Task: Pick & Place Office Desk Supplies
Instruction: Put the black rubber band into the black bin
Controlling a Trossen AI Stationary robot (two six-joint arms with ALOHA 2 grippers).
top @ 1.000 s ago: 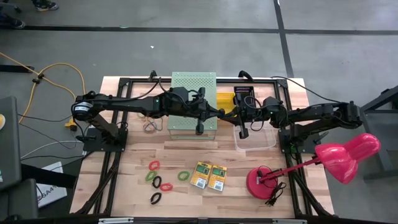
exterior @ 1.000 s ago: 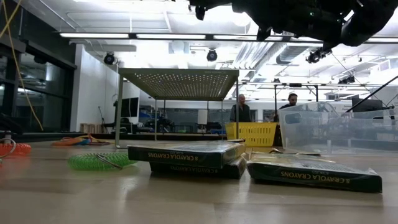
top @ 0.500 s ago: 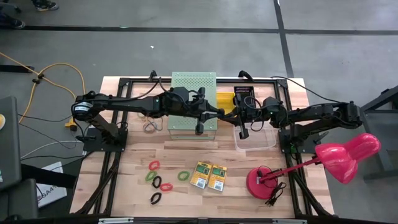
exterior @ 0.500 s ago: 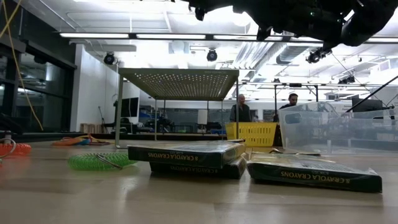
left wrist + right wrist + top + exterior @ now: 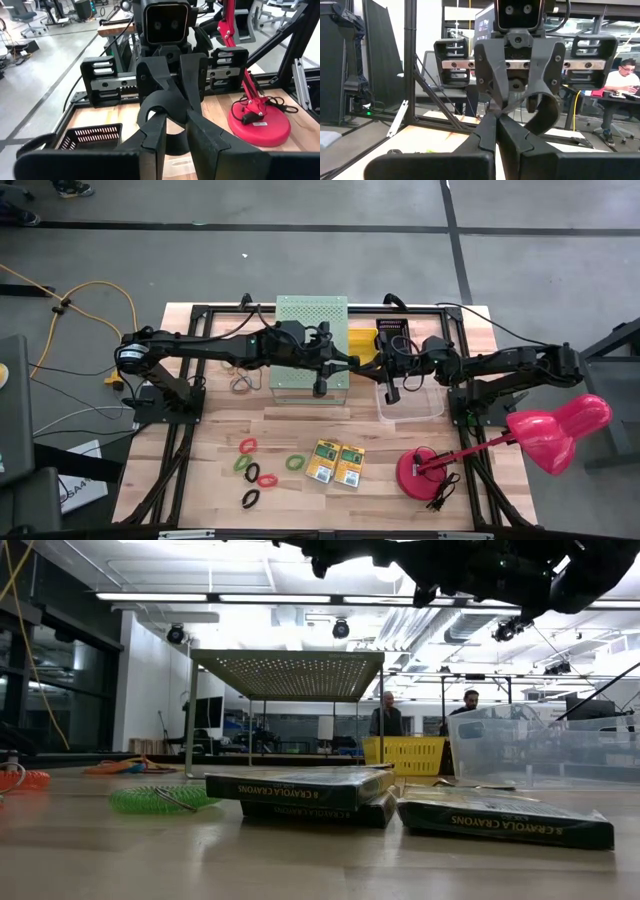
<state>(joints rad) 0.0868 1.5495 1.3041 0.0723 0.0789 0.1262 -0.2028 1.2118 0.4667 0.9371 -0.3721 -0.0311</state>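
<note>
Comparing with a second ago: spotted the left gripper [image 5: 175, 120] loosened, fingers now parted a little where before pressed together. Meets the right gripper [image 5: 496, 116] tip to tip above the middle of the desk [image 5: 200, 430], toward its back edge, just beside the green perforated box [image 5: 311, 320]. Still clamped tight on the right side, pinching the black band [image 5: 157, 102] up in the air (looks wrapped around the left fingertips too, hard to tell if touching). Also nudged the left arm slightly in the low view. Nothing shifted near the front edge: same loose bands [image 5: 247, 445] and three crayon boxes [image 5: 335, 464] lying flat, two stacked and one beside them
</note>
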